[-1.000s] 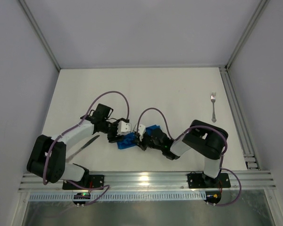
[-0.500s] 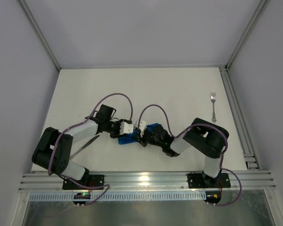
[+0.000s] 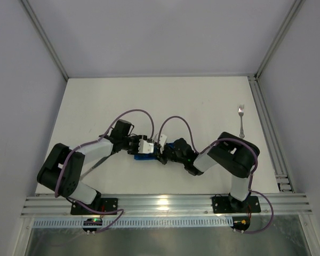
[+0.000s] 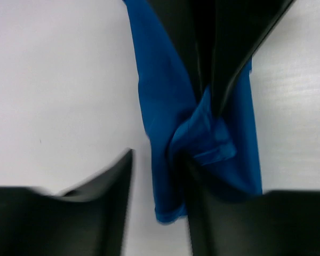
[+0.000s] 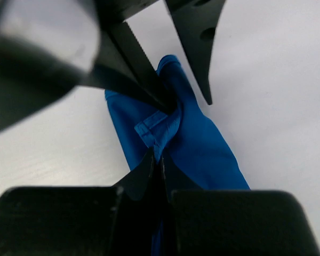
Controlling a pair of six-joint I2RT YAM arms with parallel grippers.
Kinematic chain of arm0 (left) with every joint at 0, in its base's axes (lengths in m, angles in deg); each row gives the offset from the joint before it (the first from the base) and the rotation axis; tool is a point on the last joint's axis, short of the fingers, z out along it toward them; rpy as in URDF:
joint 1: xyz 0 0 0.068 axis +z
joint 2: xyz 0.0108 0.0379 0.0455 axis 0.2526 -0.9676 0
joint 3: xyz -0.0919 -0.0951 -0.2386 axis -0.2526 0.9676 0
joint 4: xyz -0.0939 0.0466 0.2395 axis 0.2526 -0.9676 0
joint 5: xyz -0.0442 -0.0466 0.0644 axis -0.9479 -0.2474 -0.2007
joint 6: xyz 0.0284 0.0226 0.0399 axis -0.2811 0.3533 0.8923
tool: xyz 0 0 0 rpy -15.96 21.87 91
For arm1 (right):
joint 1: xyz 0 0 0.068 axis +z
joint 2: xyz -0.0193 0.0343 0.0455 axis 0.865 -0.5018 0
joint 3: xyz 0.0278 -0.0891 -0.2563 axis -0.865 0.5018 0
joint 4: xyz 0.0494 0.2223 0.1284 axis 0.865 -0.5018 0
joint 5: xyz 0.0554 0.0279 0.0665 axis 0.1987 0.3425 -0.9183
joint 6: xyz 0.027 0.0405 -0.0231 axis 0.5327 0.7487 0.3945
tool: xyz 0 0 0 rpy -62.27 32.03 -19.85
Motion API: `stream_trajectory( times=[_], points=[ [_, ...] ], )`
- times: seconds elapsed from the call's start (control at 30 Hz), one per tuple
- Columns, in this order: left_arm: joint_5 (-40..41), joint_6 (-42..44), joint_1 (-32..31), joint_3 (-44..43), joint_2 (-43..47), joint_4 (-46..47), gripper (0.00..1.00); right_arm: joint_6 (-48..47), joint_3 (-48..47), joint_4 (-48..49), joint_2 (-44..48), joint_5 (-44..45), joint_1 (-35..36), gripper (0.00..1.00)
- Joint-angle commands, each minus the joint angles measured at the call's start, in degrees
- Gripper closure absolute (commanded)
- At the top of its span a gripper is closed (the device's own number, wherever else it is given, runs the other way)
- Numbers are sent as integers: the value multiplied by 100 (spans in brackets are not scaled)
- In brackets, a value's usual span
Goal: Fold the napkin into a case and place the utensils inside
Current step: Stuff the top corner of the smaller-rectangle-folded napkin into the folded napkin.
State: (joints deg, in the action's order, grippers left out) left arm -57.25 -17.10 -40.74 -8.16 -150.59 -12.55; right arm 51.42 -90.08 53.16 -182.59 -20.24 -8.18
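- Blue cloth, the napkin [image 3: 144, 157], lies bunched into a narrow, creased strip near the middle of the white tabletop [image 3: 192, 101], just ahead of the two arm bases.
- Both arms reach low toward it from opposite sides, and from overhead their wrists nearly meet above the strip.
- The right end effector [image 5: 156, 158] has its two fingers pressed tight together on a raised fold of the napkin. The cloth puckers upward where it is pinched.
- A small hemmed corner [image 4: 213, 154] is turned over just beside that pucker.
- The left end effector [image 4: 157, 160] faces the right one with its jaws partway apart, clamping nothing.
- One of its fingers sits over bare tabletop beside the strip's long edge, with a sliver of white showing between it and the cloth. The other finger sits on the blue cloth close to the pinched fold.
- In the right wrist view, the tip of one left finger reaches the fold right by the right fingertips. Whether it presses into the cloth or only touches it is unclear.
- A silver fork [image 3: 241, 121] lies flat at the far right, near the metal rail [image 3: 266, 122], with its tines pointing away from the arms. It is well apart from the napkin.
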Motion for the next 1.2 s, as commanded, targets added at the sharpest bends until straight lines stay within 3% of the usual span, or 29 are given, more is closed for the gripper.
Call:
stream_trajectory(
  times=[0.0,0.07,0.1,0.2,0.33,0.47,0.73,1.03,1.17],
  points=[
    [359,499,-307,-23,-169,161,70,-98,-290,558,79,-530,112,96],
    [447,534,-377,-41,-248,152,85,-90,-299,567,70,-512,112,96],
    [500,534,-412,-67,-266,152,100,-72,-290,567,87,-460,112,96],
    [570,307,-430,-137,-310,248,100,-72,-220,593,175,-268,112,96],
    [737,-449,-430,-120,-258,775,100,7,60,776,360,32,121,66],
    [843,-854,-430,-85,-222,1136,100,165,492,1173,623,243,121,45],
    [791,-1284,-430,12,-29,1348,100,306,501,1339,686,1077,191,41],
    [676,-1575,-430,-155,76,1031,100,534,247,1806,-131,1983,261,41],
    [728,-1829,-430,-304,6,935,100,464,-105,1525,-387,2273,559,41]
  ],
)
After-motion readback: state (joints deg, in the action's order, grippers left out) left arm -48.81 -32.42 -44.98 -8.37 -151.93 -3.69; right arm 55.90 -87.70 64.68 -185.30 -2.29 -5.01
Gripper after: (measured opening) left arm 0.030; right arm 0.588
